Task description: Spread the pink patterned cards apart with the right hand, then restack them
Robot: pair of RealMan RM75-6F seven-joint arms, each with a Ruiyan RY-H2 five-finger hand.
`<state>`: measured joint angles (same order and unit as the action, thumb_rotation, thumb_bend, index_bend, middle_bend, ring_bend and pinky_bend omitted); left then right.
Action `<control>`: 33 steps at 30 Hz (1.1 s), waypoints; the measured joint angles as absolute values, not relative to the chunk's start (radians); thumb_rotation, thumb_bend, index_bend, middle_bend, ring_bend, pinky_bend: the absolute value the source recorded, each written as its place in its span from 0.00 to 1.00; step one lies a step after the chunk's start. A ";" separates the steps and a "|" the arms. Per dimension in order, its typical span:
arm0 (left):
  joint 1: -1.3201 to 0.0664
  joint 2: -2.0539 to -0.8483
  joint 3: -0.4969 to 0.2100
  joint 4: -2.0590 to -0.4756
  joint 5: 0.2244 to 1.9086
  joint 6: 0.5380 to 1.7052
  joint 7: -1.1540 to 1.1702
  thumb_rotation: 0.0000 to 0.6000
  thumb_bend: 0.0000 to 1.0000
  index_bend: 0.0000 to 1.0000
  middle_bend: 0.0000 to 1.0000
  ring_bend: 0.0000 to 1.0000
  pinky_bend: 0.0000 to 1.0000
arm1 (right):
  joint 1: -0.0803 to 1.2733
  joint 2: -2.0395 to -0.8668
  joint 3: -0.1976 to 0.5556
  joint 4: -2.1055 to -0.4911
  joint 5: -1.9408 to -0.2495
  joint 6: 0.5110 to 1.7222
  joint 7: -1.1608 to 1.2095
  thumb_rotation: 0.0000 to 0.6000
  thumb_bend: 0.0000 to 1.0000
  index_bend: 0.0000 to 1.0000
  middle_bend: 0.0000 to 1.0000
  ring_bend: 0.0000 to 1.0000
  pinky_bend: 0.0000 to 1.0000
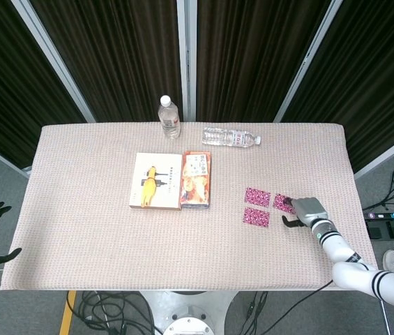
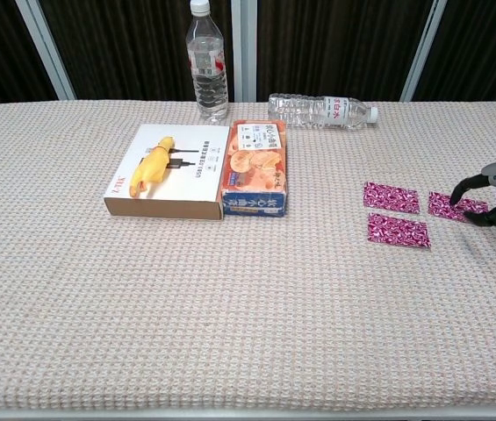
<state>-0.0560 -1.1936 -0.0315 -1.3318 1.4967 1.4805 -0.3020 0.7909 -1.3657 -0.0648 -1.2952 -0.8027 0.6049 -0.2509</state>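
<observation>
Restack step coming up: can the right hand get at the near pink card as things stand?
Probably yes. The right hand rests on the rightmost pink card, and the near pink card lies flat just to its left with only bare tablecloth between them. The far pink card lies apart, not across the path.

Three cards [image 2: 395,215] are lying apart near the worktop's [image 1: 85,230] right edge, the right robot hand [image 2: 493,197] resting on the rightmost; two boxes [image 1: 172,181] are sitting side by side mid-worktop, two bottles [image 1: 200,130] standing and lying along the far edge

Grey-backed right hand [image 1: 307,211] with black fingers — white, black-banded forearm
</observation>
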 measured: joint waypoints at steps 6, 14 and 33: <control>-0.057 -1.197 -0.032 -1.327 1.494 1.478 -0.307 1.00 0.04 0.21 0.22 0.09 0.27 | 0.776 -1.351 -0.025 -1.343 -0.871 0.690 -0.232 0.43 0.21 0.28 1.00 1.00 1.00; -0.054 -1.200 -0.032 -1.312 1.492 1.480 -0.328 1.00 0.04 0.21 0.22 0.09 0.27 | 0.744 -1.435 0.047 -1.337 -0.918 0.969 -0.316 0.73 0.00 0.48 1.00 1.00 1.00; -0.050 -1.203 -0.032 -1.279 1.487 1.475 -0.368 1.00 0.04 0.21 0.22 0.09 0.27 | 0.800 -1.663 0.143 -1.197 -0.755 1.018 -0.769 0.70 0.00 0.48 1.00 1.00 1.00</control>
<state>-0.0500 -1.2035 -0.0318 -1.2792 1.4870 1.4746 -0.3685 0.8000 -1.6628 0.1429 -1.1970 -0.7551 1.0177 -0.7693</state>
